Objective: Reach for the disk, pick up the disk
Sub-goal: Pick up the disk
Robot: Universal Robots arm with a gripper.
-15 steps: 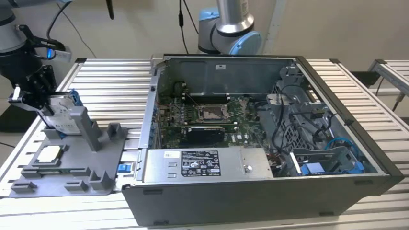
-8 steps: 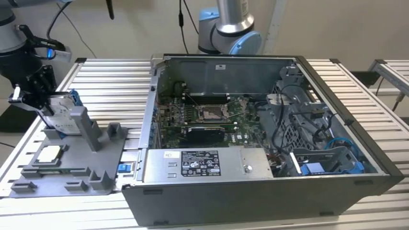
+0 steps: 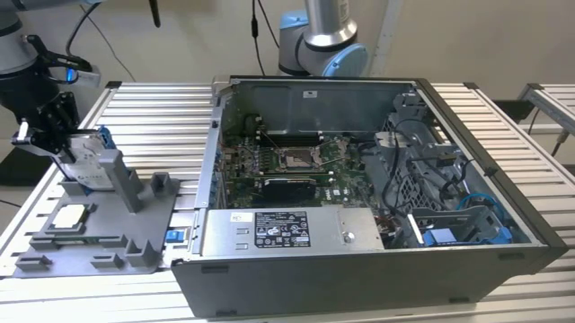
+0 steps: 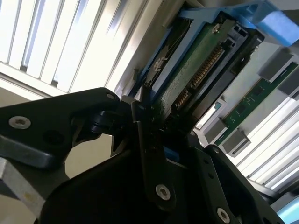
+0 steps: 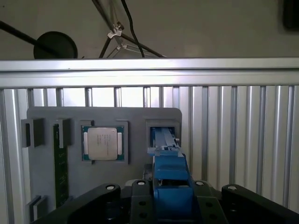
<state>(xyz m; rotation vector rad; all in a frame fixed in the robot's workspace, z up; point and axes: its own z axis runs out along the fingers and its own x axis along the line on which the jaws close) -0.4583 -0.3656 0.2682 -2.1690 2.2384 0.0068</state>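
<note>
The disk (image 3: 83, 159) stands on edge in a slot of the grey fixture plate (image 3: 134, 232), at the exterior view's left; it is silver with a blue bracket. My gripper (image 3: 52, 142) is down on it from above. In the first wrist view the blue bracket (image 5: 169, 173) runs from the slot up between my black fingers (image 5: 140, 198), which sit tight against its sides. The second wrist view shows the disk's green circuit-board face (image 4: 196, 70) with one finger (image 4: 145, 140) pressed against its edge.
A small square silver chip (image 3: 70, 215) (image 5: 103, 143) lies in a pocket of the plate beside the disk's slot, and a green memory stick (image 5: 58, 172) next to that. An open computer case (image 3: 359, 202) stands to the exterior view's right on the slatted metal table (image 3: 153, 114).
</note>
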